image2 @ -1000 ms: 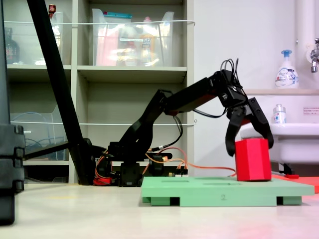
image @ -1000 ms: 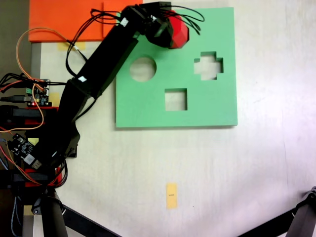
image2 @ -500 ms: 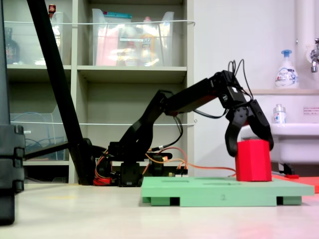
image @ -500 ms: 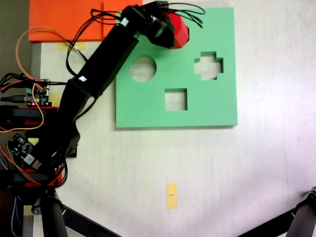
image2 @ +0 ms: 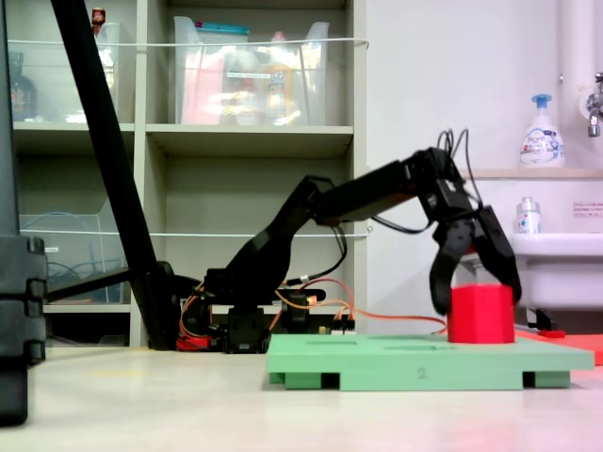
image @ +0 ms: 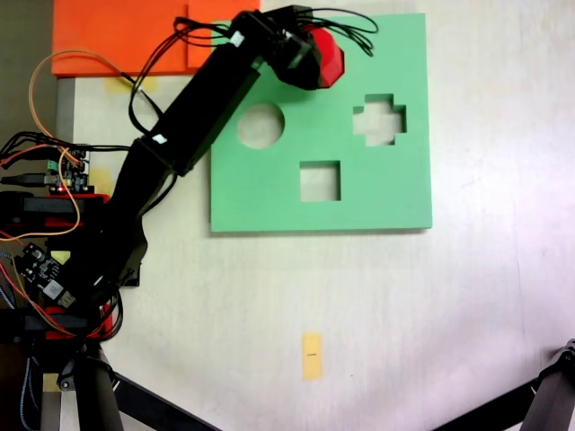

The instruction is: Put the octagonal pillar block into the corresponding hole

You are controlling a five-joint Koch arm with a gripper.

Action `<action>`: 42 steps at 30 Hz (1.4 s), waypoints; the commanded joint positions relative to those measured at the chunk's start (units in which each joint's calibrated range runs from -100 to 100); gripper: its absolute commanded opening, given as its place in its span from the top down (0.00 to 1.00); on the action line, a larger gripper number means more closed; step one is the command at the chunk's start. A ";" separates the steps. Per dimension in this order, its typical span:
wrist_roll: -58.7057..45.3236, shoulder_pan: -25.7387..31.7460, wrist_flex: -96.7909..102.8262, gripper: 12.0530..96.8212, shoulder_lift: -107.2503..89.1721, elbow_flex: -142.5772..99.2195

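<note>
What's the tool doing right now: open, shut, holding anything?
Tool: shut on the red block, one finger on each side; the block stands partly sunk into the green board.

The octagonal pillar block [image2: 480,314] — a bright red foam prism — stands upright, partly sunk into the green foam board [image: 359,193] near the middle of one edge. The corresponding hole lies under it — its outline is hidden.
</note>
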 commanded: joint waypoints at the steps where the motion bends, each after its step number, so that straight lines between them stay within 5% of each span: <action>1: 0.44 -0.39 1.56 0.78 1.77 0.76; 5: 0.49 -0.39 4.06 0.50 2.74 0.86; 7: 0.54 -0.44 4.06 0.48 2.74 0.86; 13: 0.54 -0.39 1.36 0.18 -2.14 0.96; 23: -2.34 -1.03 -5.09 0.18 -25.75 1.06; 30: -16.90 -2.83 -11.44 0.18 -54.80 0.96; 39: -42.54 -14.46 -13.85 0.20 -80.50 0.56; 42: -46.98 -18.95 -14.04 0.28 -81.89 -0.03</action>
